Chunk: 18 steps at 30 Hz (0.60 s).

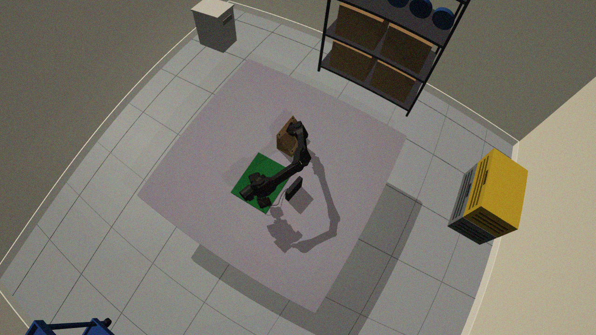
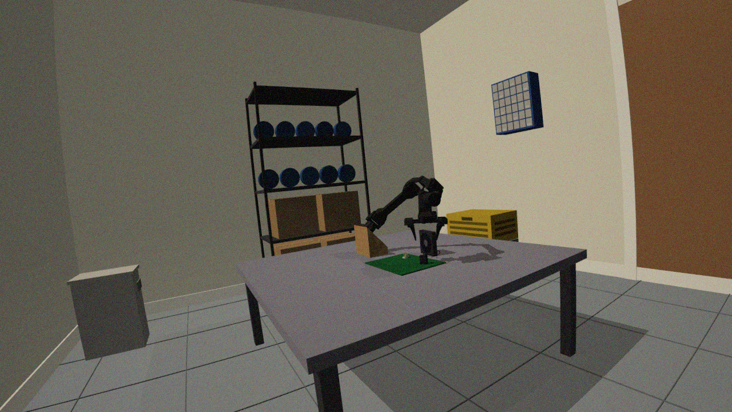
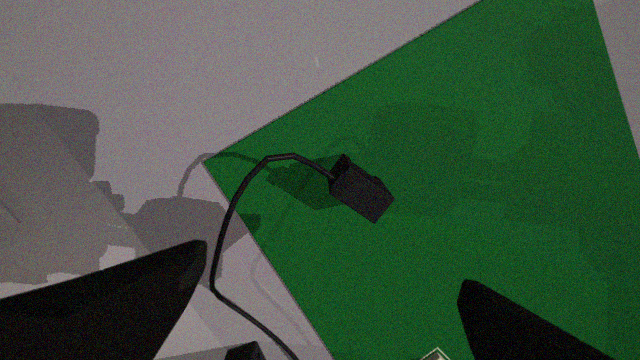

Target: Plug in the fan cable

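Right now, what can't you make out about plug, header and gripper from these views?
- Header: wrist view, cut off by the bottom edge; pins unreadable.
- Plug: its underside is hidden, so whether it touches the board is unclear.
- Gripper: open; wrist view crops the fingers behind the tips.
- Top view: arm covers the header.

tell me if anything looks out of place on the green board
Yes: the small black plug lies loose near the corner of the flat green board, away from the white header, not seated. The open gripper holds nothing.

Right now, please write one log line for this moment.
pincer: open, empty | plug: lying on green board, not on header | cable: slack
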{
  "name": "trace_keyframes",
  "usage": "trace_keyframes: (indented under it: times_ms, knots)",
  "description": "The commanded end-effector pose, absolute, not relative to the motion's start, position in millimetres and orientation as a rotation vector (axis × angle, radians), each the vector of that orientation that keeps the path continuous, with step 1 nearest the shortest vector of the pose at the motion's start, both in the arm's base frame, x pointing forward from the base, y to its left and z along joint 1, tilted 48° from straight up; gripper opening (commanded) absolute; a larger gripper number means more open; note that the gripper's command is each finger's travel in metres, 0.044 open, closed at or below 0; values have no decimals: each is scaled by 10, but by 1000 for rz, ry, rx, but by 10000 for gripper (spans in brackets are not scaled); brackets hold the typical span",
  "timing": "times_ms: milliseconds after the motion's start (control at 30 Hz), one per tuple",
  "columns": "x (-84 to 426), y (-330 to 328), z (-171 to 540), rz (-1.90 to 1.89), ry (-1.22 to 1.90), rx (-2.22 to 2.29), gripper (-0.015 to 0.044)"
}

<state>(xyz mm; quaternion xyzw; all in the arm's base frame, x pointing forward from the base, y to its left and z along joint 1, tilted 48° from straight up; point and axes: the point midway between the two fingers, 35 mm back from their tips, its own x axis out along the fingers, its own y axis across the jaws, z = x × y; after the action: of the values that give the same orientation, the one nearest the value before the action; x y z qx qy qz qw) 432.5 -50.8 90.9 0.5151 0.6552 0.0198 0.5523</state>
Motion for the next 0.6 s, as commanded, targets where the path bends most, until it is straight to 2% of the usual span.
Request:
trace_keyframes:
  times_ms: [0,233,567]
  knots:
    - [4202,-856,1024,502,1357,735,440]
    - [4098,-1053,1099,784,1167,369,440]
    - [4095,-1058,1100,790,1163,361,440]
